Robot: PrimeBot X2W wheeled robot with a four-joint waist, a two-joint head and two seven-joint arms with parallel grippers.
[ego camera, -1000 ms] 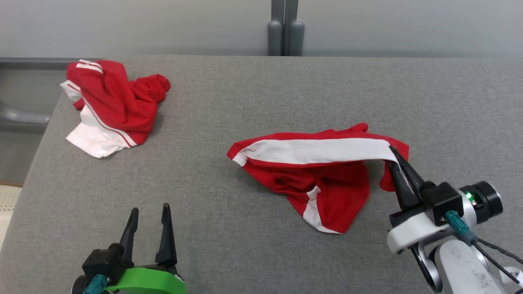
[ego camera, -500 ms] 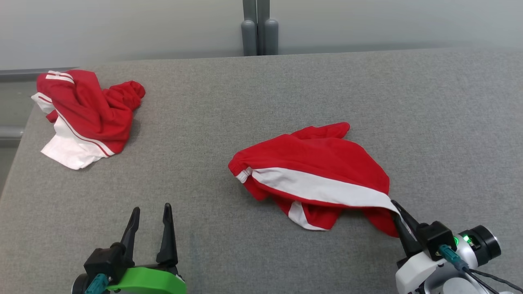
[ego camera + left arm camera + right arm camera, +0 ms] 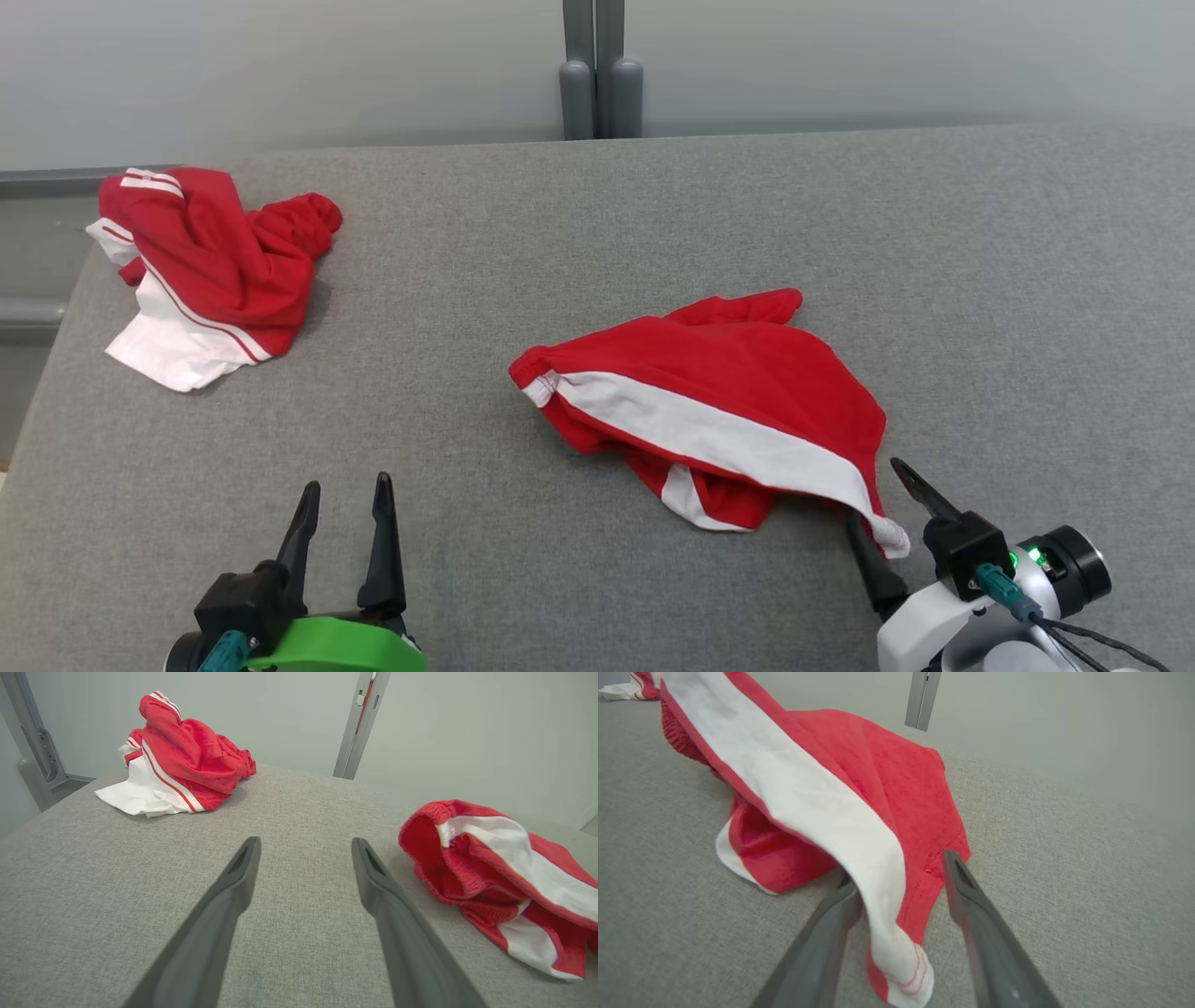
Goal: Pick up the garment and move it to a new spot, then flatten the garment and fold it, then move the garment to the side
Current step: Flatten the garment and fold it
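Note:
A crumpled red garment [image 3: 728, 392] with a broad white stripe lies on the grey fabric surface [image 3: 579, 233], right of centre. Its white-striped corner droops between the spread fingers of my right gripper [image 3: 873, 490], which is open at the lower right. In the right wrist view the garment [image 3: 859, 765] hangs over the gap of the right gripper [image 3: 899, 870], and neither finger pinches it. My left gripper [image 3: 345, 483] is open at the lower left, with nothing between its fingers. In the left wrist view the left gripper [image 3: 306, 844] points over bare fabric, with the garment [image 3: 490, 858] to its right.
A second red and white garment [image 3: 205, 261] lies bunched at the far left corner, also visible in the left wrist view [image 3: 187, 760]. A grey post [image 3: 602, 93] stands behind the far edge. The surface's left edge runs near that second garment.
My right gripper has come down toward the near edge with the garment's corner, then opened and let it go. The garment now rests on the surface. The head camera has shifted a little.

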